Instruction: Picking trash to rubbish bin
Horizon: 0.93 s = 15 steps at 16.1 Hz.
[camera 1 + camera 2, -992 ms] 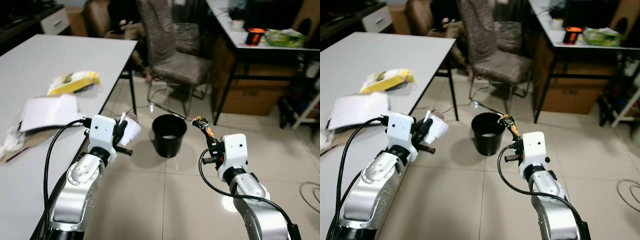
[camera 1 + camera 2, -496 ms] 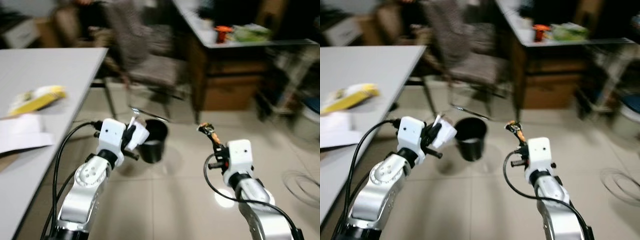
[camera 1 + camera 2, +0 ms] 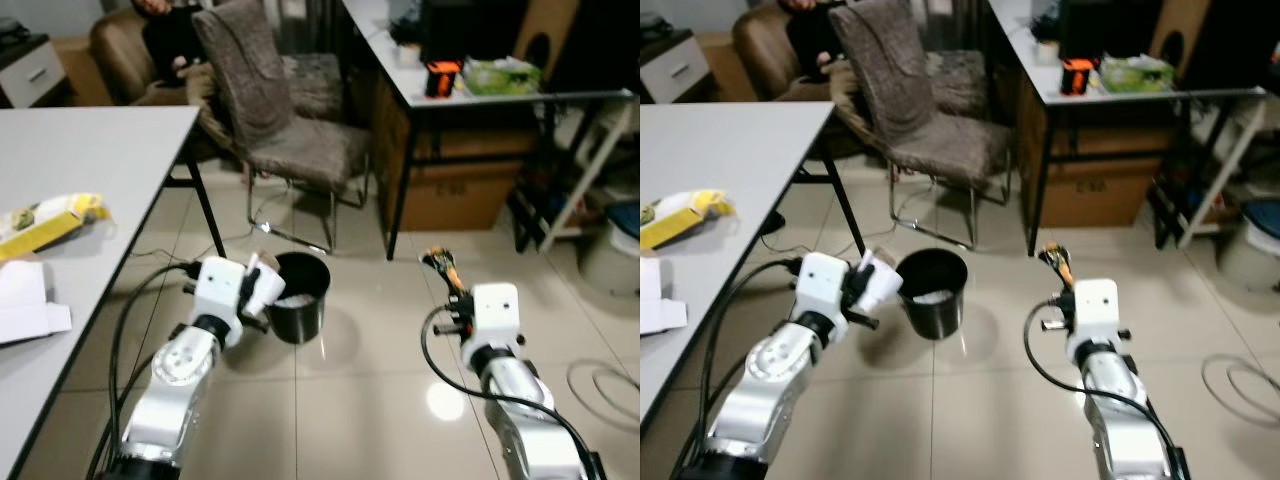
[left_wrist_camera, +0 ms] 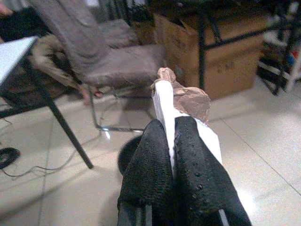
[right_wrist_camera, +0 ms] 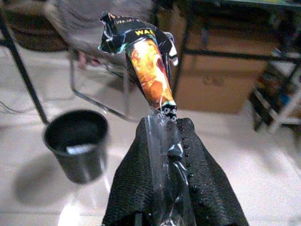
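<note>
A black round rubbish bin (image 3: 296,295) stands on the tiled floor with some white trash inside. My left gripper (image 3: 258,285) is shut on a white and brown crumpled paper (image 4: 181,101), held just left of the bin's rim. My right gripper (image 3: 447,281) is shut on an orange and black snack wrapper (image 5: 148,70), held upright well to the right of the bin. The bin (image 5: 80,141) also shows in the right wrist view, beyond the wrapper.
A white table (image 3: 70,170) on the left carries a yellow packet (image 3: 45,220) and white papers (image 3: 25,310). A grey chair (image 3: 285,120) stands behind the bin. A white-topped desk (image 3: 480,95) with a cardboard box (image 3: 450,185) under it is at the back right.
The camera has moved closer and turned right, so the bin now sits nearer my left gripper. Both grippers keep hold of their trash.
</note>
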Tool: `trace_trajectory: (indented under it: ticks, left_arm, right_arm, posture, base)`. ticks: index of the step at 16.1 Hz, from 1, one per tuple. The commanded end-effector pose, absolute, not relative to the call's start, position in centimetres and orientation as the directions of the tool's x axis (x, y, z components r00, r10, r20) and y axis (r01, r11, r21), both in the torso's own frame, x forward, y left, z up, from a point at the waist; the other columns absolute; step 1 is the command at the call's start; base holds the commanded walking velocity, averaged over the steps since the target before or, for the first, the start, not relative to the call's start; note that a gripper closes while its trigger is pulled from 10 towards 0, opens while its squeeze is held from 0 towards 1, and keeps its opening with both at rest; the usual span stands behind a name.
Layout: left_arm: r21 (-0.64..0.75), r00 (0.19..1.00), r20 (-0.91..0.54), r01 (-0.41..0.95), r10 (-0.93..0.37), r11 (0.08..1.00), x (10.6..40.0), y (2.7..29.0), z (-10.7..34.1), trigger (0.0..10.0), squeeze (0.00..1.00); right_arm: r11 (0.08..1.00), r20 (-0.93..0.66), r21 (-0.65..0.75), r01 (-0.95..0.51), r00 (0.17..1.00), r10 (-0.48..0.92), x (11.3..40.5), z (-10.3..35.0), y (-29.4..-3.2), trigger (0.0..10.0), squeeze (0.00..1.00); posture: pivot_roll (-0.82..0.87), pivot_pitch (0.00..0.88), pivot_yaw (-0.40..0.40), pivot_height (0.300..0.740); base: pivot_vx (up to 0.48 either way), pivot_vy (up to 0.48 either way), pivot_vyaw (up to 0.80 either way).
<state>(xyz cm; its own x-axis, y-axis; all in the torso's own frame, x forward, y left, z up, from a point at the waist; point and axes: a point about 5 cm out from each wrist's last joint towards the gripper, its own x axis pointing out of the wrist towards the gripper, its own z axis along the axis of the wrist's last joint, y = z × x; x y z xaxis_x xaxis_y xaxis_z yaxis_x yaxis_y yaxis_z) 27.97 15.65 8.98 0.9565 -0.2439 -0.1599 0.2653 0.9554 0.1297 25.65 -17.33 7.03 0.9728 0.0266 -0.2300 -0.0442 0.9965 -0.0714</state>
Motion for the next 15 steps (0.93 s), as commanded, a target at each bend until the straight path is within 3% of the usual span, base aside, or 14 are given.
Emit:
trace_trajectory:
  ticks: [1, 8, 15]
  left_arm:
    - [0.132, 0.963, -0.161, 0.237, -0.215, 0.963, 28.0, 16.5, 8.7, 10.0, 0.00]
    - [0.129, 0.964, -0.156, 0.238, -0.217, 0.963, 27.8, 16.3, 8.0, 10.0, 0.00]
    - [0.152, 0.958, -0.153, 0.265, -0.243, 0.952, 28.4, 16.0, 8.2, 10.0, 0.00]
  right_arm:
    - [0.996, -0.210, -0.040, -0.080, 0.975, 0.070, 26.0, 7.2, -16.3, 10.0, 0.00]
    - [0.989, -0.207, -0.034, -0.141, 0.970, 0.131, 26.0, 6.3, -15.0, 10.0, 0.00]
    - [0.987, -0.221, -0.020, -0.157, 0.964, 0.149, 26.0, 5.8, -15.4, 10.0, 0.00]
  posture:
    - [-0.07, 0.000, 0.026, 0.740]
    - [-0.07, 0.000, 0.022, 0.740]
    - [-0.07, 0.000, 0.033, 0.740]
  base:
    - [0.349, 0.000, 0.00]
    - [0.351, 0.000, 0.00]
    - [0.376, 0.000, 0.00]
